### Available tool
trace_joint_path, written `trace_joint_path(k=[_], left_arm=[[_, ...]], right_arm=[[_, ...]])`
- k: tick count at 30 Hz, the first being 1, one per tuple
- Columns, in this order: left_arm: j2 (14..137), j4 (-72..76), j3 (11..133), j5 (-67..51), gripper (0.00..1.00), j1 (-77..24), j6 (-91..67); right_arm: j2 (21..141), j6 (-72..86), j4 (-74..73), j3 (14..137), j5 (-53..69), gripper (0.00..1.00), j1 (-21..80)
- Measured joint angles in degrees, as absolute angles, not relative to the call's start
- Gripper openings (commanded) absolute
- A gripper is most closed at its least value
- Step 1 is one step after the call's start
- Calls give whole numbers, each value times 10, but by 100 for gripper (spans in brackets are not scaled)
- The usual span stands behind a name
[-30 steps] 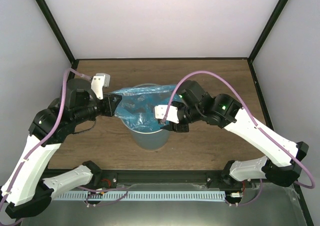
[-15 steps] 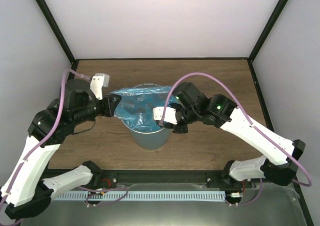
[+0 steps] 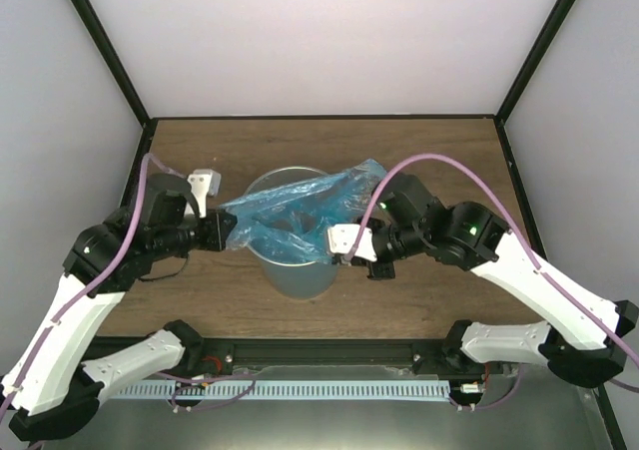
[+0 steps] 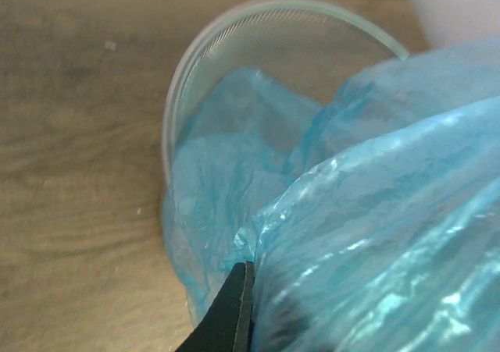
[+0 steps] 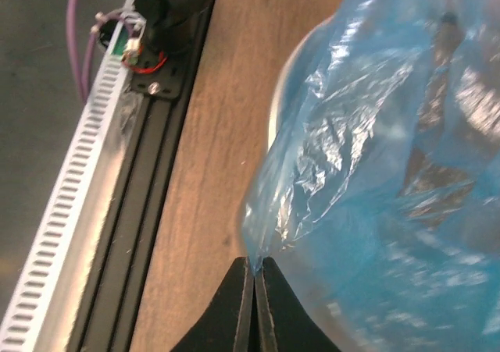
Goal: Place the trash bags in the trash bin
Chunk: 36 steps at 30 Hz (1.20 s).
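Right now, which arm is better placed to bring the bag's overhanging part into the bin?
Probably the right: the trash bag overhangs the trash bin's far-right rim, near the right gripper; the left gripper holds the opposite side.

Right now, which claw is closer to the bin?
Right, slightly. The right claw is at the trash bin rim; the left claw hangs just off its other side.

Bright, even light throughout; both wrist views are soft, with glare on the trash bags [image 4: 375, 235].
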State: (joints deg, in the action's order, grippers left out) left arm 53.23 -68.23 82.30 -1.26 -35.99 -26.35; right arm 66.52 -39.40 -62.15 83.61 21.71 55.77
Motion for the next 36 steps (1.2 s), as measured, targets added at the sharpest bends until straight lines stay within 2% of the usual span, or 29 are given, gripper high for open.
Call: trace_joint_path(k=[7, 16, 19, 22, 24, 27, 29, 32, 36], left_arm=[[499, -724, 722, -7, 4, -360, -294], [449, -691, 644, -24, 5, -360, -320], [434, -668, 611, -13, 14, -360, -329], [435, -655, 583, -2, 27, -360, -335], [439, -652, 579, 0, 39, -360, -332], [432, -646, 583, 1, 55, -360, -329], [415, -647, 594, 1, 63, -360, -324], [379, -646, 620, -2, 71, -360, -312], [330, -631, 651, -22, 86, -360, -295]], right_arm=[[637, -399, -642, 742, 241, 1, 559], [605, -391, -594, 648, 250, 1, 560], [596, -375, -556, 605, 243, 2, 560], [585, -355, -526, 575, 242, 10, 560], [578, -345, -519, 573, 244, 21, 560], [550, -344, -519, 576, 264, 46, 557], [533, -343, -528, 582, 284, 55, 549], [508, -347, -545, 592, 327, 62, 526], [510, -350, -586, 649, 389, 64, 489]])
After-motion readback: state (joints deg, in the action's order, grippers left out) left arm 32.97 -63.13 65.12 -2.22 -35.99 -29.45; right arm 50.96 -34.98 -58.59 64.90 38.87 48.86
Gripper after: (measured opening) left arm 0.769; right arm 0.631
